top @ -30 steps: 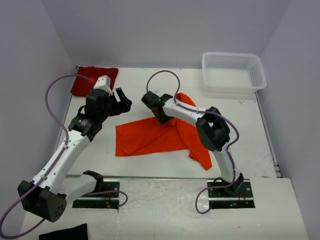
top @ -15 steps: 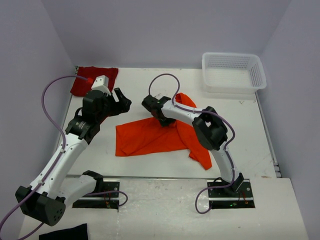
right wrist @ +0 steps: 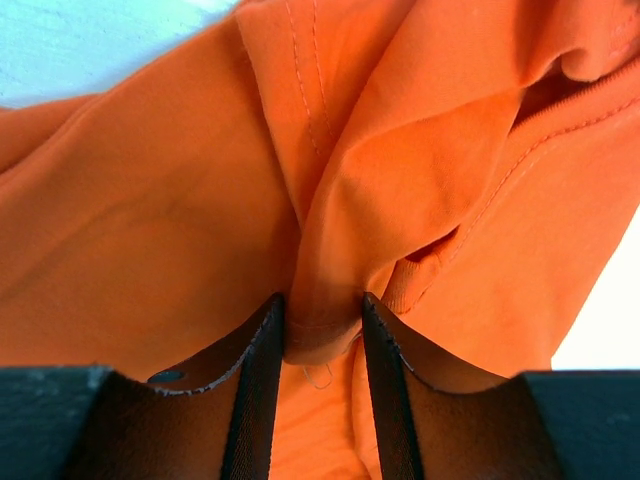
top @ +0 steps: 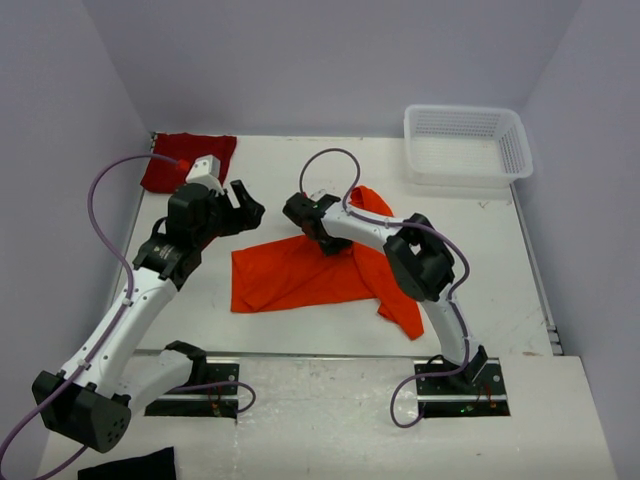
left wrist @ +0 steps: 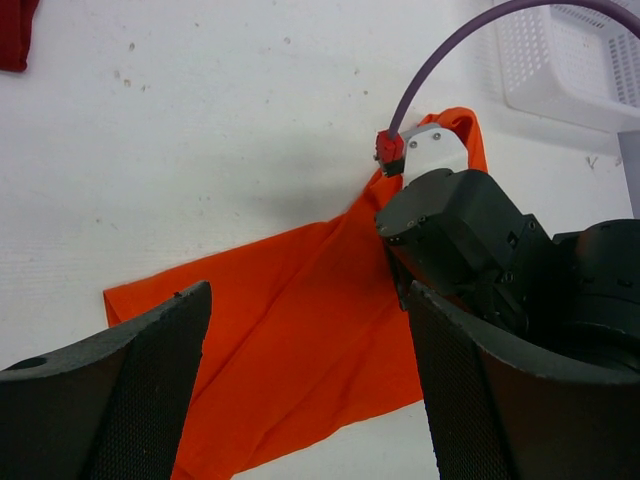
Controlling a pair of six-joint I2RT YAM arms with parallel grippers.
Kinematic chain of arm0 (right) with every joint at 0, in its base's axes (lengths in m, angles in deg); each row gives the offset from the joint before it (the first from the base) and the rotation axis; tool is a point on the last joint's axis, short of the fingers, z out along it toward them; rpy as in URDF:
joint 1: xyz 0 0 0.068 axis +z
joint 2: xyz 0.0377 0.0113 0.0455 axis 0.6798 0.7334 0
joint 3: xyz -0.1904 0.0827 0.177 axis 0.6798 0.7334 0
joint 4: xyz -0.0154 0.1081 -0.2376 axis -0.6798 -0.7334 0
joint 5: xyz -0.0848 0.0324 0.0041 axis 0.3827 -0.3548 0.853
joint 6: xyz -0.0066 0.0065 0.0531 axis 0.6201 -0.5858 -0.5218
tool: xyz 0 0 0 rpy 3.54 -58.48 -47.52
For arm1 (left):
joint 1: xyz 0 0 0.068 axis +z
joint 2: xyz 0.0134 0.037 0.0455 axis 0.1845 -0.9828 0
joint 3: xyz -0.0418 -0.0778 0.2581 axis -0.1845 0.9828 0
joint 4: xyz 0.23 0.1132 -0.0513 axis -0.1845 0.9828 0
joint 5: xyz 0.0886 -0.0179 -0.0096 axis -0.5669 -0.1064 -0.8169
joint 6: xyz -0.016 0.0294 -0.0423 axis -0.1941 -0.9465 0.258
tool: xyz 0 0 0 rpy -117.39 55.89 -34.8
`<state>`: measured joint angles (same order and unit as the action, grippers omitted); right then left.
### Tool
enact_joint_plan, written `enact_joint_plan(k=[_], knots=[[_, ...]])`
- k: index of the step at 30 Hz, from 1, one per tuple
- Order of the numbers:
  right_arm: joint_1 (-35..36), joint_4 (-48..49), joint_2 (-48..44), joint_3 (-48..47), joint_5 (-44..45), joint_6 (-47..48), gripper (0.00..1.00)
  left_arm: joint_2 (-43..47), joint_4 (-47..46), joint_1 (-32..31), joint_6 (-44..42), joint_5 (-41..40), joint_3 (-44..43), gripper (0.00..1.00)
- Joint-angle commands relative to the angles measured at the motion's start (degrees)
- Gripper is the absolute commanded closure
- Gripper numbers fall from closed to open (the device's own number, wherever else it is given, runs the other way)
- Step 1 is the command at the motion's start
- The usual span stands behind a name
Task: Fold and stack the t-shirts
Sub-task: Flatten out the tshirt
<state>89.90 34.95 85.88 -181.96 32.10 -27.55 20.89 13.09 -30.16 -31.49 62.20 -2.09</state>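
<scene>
1. Nearest the arm bases, one small black cloth point(top: 130, 466) lies at the front left edge. It is not part of the job and is well apart from the action.
2. Mid-table, the orange t-shirt point(top: 290, 275) lies rumpled and only partly spread: a flat panel to the left, and a bunched part running down the right. No tidy fold yet, so I'd say we're early in folding this shirt.
3. The right gripper point(right wrist: 322, 305) is down on the shirt's upper middle. In its wrist view the jaws are closing on a raised ridge of orange fabric near a stitched hem.
4. The left gripper point(left wrist: 305, 300) hangs just left of the shirt's far edge with its jaws wide apart and nothing between them.
5. Next move, as I read it: the left needs its own pinch on the near-left cloth, then both pull outward to flatten the shirt. The ridge looks thin and could slip.
6. Far left corner: the crimson t-shirt point(top: 190, 158) lies folded into a flat rectangle.
7. Far right corner: one white basket point(top: 465, 140), and I cannot see anything in it.
8. Count: two t-shirts (one orange, one crimson), one basket, one black cloth, two grippers.
</scene>
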Motion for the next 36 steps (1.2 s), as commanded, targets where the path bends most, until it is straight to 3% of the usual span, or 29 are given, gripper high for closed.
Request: enact_joint_plan(k=[1, 30, 33, 36], knots=[[1.09, -2.01, -2.12, 0.64, 1.85, -2.32, 0.62, 1.09, -2.44, 0.11, -1.40, 2.38, 0.51, 0.20], [1.36, -3.50, -2.04, -3.31, 3.52, -1.71, 0.78, 0.04, -4.37, 0.11, -1.14, 5.10, 2.53, 0.20], [1.36, -3.76, -1.95, -4.28, 3.43, -1.35, 0.85, -0.14, -4.64, 0.11, -1.05, 5.28, 3.06, 0.20], [1.27, -3.94, -1.60, -5.07, 3.26, -0.74, 0.98, -0.22, -4.64, 0.11, -1.14, 5.02, 3.50, 0.20]])
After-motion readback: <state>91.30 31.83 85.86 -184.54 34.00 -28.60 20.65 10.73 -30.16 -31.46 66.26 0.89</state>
